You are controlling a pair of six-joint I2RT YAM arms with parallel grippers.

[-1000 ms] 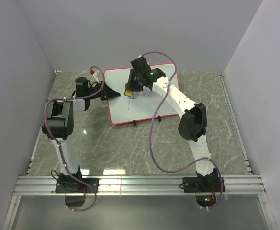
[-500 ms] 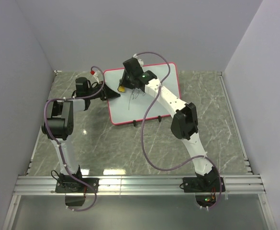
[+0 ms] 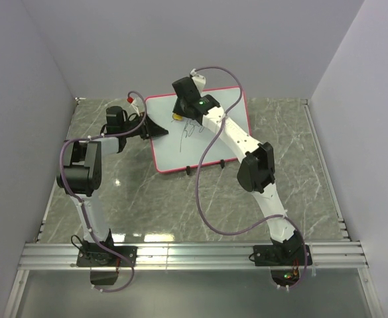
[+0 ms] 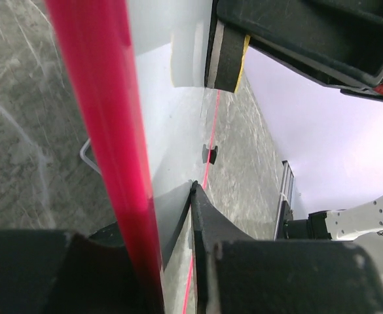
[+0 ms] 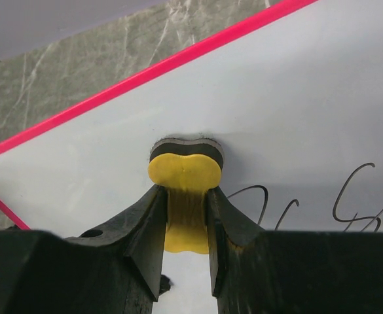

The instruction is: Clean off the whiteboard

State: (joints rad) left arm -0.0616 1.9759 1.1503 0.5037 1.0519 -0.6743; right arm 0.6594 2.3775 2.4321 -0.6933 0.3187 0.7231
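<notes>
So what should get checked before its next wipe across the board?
1. Yellow bone-shaped eraser gripped by the right gripper: ok, fingers shut on it.
2. Eraser's dark felt face against the large white whiteboard: ok, it looks pressed on.
3. Left gripper steadying the board: ok, clamped on its red-pink rim at the left edge.
4. Black scribble wiped away: not ok, strokes sit beside the eraser.
5. Board lying flat: not ok, it is tilted up.

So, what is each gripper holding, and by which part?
Right gripper: the yellow eraser, by its narrow middle. Left gripper: the whiteboard, by its left rim.
</notes>
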